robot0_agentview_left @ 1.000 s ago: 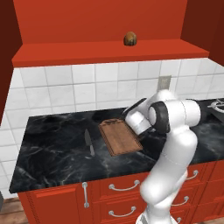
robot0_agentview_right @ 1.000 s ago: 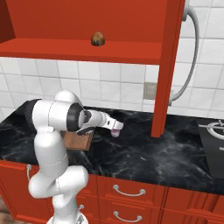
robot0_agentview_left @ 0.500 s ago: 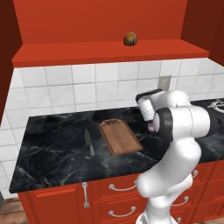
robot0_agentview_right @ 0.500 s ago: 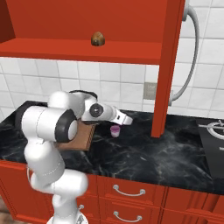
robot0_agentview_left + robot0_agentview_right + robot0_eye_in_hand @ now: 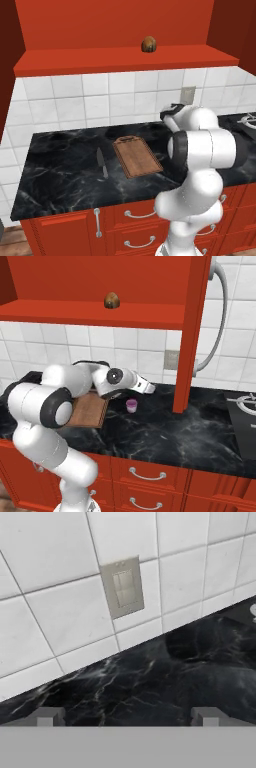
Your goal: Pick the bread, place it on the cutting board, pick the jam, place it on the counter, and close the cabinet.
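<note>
Now the jam [image 5: 131, 405] stands on the counter [image 5: 165, 431] just below the spread, empty hand [image 5: 150, 388].

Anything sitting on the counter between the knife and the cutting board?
No. In the left base view only bare black counter separates the knife from the cutting board.

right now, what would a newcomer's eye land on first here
The white arm's hand reaches out over the black marble counter, fingers apart and holding nothing. Below it sits the small purple jam jar. The small round brown bread sits alone on the open red wall cabinet's shelf.
</note>
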### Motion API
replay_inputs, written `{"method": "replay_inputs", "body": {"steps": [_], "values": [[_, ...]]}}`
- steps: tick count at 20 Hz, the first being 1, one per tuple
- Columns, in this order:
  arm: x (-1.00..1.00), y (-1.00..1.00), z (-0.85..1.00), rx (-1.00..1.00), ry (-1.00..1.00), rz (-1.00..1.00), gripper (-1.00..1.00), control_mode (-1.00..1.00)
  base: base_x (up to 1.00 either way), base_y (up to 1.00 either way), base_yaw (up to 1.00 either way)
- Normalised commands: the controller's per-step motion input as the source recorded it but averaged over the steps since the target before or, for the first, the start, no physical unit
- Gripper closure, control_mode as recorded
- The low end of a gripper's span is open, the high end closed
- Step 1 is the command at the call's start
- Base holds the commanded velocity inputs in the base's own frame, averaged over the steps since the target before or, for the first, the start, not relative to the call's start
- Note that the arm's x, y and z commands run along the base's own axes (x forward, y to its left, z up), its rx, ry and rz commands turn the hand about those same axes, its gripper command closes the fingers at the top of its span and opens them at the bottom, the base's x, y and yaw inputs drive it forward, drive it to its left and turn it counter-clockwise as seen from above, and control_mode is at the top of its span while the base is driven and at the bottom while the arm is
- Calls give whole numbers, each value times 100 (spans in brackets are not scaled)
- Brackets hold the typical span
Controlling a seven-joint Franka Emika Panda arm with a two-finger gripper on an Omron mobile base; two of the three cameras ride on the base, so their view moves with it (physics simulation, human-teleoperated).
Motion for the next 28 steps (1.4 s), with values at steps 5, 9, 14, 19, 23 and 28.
{"method": "replay_inputs", "body": {"steps": [5, 9, 14, 19, 23, 28], "values": [[-4, 0, 60, 4, 0, 4, -100, -100, 0, 0, 0], [-13, 0, 62, 3, 0, 5, -100, -100, 0, 0, 0], [-21, 0, 55, 1, 0, 6, -100, -100, 0, 0, 0], [-41, 0, 48, 0, -1, 9, -100, -100, 0, 0, 0], [-51, 0, 39, 0, -3, 10, -100, -100, 0, 0, 0], [-56, 0, 30, 0, -6, 11, -100, -100, 0, 0, 0]]}}
